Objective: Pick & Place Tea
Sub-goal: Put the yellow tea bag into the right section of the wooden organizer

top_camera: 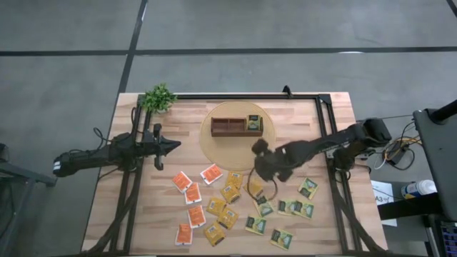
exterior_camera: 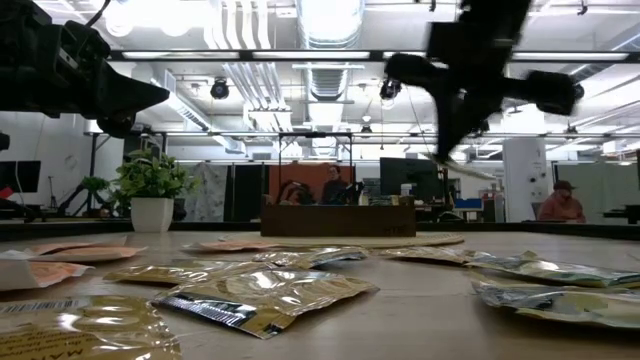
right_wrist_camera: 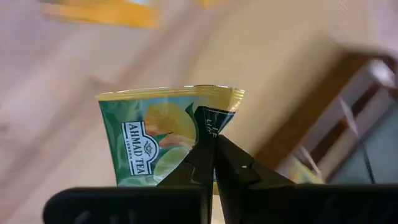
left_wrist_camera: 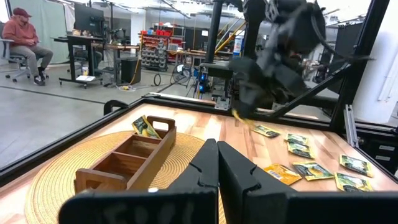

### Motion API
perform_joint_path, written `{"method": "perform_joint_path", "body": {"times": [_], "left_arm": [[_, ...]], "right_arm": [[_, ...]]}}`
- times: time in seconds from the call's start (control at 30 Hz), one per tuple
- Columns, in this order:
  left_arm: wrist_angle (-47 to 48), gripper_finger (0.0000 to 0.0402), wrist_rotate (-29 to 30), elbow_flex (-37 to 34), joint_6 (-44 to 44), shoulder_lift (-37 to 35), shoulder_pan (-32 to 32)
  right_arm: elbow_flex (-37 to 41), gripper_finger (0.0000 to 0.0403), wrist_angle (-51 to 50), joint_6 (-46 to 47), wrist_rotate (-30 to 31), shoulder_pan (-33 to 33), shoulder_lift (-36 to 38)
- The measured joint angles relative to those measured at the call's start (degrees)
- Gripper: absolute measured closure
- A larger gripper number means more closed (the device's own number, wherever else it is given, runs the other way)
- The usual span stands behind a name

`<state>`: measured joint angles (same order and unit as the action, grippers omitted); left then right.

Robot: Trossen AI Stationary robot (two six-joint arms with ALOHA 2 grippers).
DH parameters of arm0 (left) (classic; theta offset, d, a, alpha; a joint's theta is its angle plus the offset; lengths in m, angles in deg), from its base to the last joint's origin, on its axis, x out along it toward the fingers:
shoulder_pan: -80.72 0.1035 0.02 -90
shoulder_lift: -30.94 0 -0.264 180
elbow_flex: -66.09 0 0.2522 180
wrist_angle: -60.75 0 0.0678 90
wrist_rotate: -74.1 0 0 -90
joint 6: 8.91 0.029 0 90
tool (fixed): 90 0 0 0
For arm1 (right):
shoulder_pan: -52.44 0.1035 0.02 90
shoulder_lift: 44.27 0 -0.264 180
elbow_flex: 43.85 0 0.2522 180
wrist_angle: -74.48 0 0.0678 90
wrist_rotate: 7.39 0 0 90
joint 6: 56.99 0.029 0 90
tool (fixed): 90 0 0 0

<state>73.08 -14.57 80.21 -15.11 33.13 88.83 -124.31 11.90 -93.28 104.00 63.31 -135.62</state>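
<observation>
Several tea sachets lie flat on the wooden table: orange-and-white ones [top_camera: 187,187], yellow ones [top_camera: 221,210] and green ones [top_camera: 296,208]. One sachet [top_camera: 253,123] stands in the right end compartment of the brown wooden box [top_camera: 235,127]. My right gripper [top_camera: 263,173] hangs above the table just in front of the box, shut on a green sachet [right_wrist_camera: 158,146]. My left gripper [top_camera: 173,145] is shut and holds nothing; it points level above the table's left part. My right gripper pinches the green sachet between its two fingers at one side edge [right_wrist_camera: 205,127], close to a corner. The fingers slant down from above. The sachet [exterior_camera: 468,168] is lifted clear of the table and sticks out beyond the fingertips.
The box sits on a round woven mat [top_camera: 208,146]. A small potted plant [top_camera: 158,98] stands at the far left corner. Black frame rails [top_camera: 325,135] run along the table's sides. People sit in the room beyond [left_wrist_camera: 25,34].
</observation>
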Motion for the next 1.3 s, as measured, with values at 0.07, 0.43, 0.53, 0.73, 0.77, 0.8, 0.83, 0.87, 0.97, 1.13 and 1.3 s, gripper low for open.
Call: {"method": "perform_joint_path", "body": {"times": [0.07, 0.43, 0.53, 0.73, 0.77, 0.8, 0.83, 0.87, 0.97, 1.13, 1.3], "left_arm": [[0.0, 0.0401, 0.0, 0.0, 0.0, 0.0, 0.0], [-0.01, 0.0401, 0.0, 0.0, 0.01, 0.0, -0.02], [0.0, 0.0401, 0.0, 0.0, 0.01, 0.0, -0.02], [0.0, 0.0401, 0.0, 0.0, 0.01, 0.02, 0.0], [0.0, 0.0401, 0.0, 0.0, 0.0, 0.02, 0.0], [0.0, 0.0401, 0.0, 0.0, 0.0, 0.02, 0.01], [0.0, 0.0401, 0.0, 0.0, -0.01, 0.02, -0.02], [0.0, 0.0401, 0.0, 0.0, -0.02, 0.02, -0.02], [0.0, 0.0401, 0.0, 0.0, -0.01, 0.02, -0.02], [0.0, 0.0401, 0.0, 0.0, 0.01, 0.02, 0.01], [0.0, 0.0401, 0.0, 0.0, 0.01, 0.02, -0.01]], "right_arm": [[-2.88, 0.0394, -0.96, 3.32, 2.72, -2.39, 0.0], [-14.94, 0.0394, -1.21, 14.17, 13.63, -16.32, -3.34], [-17.87, 0.0394, -0.8, 15.62, 15.11, -18.5, -6.02], [-21.42, 0.0394, -0.3, 18.05, 17.92, -20.46, -12.46], [-21.55, 0.0394, -0.3, 18.37, 18.06, -20.75, -13.32], [-21.61, 0.0394, -0.28, 18.77, 18.25, -21.01, -13.98], [-21.59, 0.0394, -0.3, 19.52, 18.88, -21.23, -14.56], [-21.31, 0.0394, -0.24, 20.17, 19.73, -21.44, -15.03], [-20.11, 0.0394, -0.14, 21.99, 21.62, -22.07, -15.54], [-16.62, 0.0394, 2.76, 22.98, 22.32, -22.74, -15.01], [-11.1, 0.0394, 8.88, 21.52, 22.29, -22.66, -14.16]]}}
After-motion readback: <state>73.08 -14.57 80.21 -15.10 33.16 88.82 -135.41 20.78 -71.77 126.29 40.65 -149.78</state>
